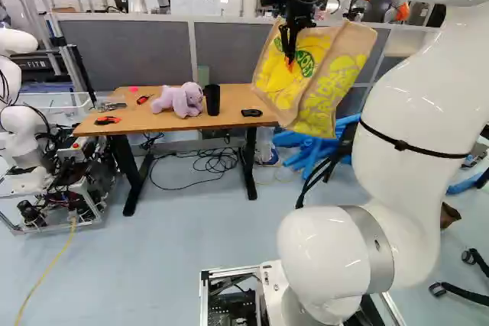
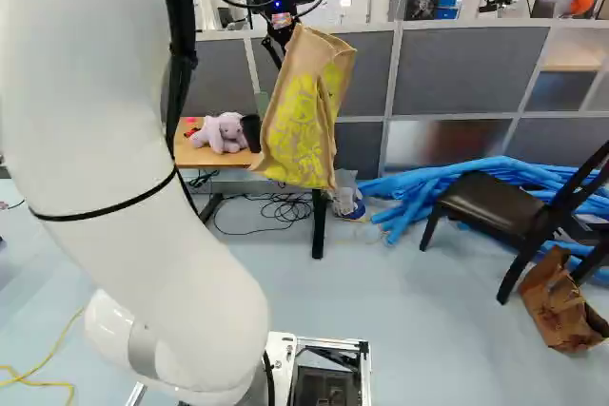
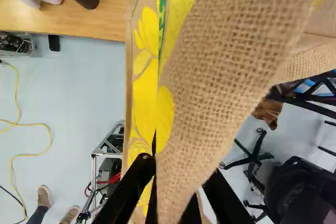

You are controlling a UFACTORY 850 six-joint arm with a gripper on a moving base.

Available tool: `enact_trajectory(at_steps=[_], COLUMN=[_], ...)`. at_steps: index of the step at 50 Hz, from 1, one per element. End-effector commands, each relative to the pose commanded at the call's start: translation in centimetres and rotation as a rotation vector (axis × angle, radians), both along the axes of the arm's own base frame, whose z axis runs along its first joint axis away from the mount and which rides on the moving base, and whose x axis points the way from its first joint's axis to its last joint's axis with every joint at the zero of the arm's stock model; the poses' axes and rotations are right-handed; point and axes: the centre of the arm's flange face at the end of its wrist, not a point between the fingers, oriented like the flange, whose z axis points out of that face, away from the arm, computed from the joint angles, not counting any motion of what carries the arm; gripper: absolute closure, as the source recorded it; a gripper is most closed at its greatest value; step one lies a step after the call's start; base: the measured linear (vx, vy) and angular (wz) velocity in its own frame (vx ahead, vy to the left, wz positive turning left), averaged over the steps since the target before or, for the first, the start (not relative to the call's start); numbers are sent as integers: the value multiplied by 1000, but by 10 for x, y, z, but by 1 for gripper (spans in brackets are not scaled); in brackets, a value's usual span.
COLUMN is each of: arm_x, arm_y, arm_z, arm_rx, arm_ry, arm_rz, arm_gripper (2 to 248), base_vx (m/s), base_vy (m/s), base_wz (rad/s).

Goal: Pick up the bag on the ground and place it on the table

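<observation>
- Among the things on the table (image 1: 130,118): plush toy (image 1: 179,100), black cup (image 1: 212,100).
- Raised arm (image 1: 428,89) reaches forward, gripper (image 1: 290,57) downward, fingers pinching the bag (image 1: 330,89), which hangs near the table.

The bag (image 1: 348,74) is coarse woven cloth, burlap by its look, rough and matt, with flat yellow print over the weave. The surface (image 1: 229,121) has a smooth wood-grained top on matt black legs (image 1: 250,169) that look like metal. On it, the toy (image 1: 177,100) is soft, fuzzy plush and the cup (image 1: 212,101) is smooth and dark. The near arm (image 2: 124,168) is smooth, glossy white, with a brushed-metal ring (image 1: 376,248). At the right, the chair seat (image 2: 490,203) is smooth with a leathery sheen, and the sack (image 2: 561,306) looks like crumpled brown paper. The far panels (image 2: 452,73) are matt grey, and the floor (image 1: 191,219) is smooth.
</observation>
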Motion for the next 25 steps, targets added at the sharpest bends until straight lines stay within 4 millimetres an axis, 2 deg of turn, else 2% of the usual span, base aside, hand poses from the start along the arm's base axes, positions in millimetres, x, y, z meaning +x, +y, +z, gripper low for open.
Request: enact_trajectory(at_steps=[25], arm_x=[0], arm_y=[0], arm_z=[0], arm_rx=[0], arm_ry=[0], arm_rz=[0], arm_gripper=[227], base_vx=[94], base_vy=[39], base_wz=[-14])
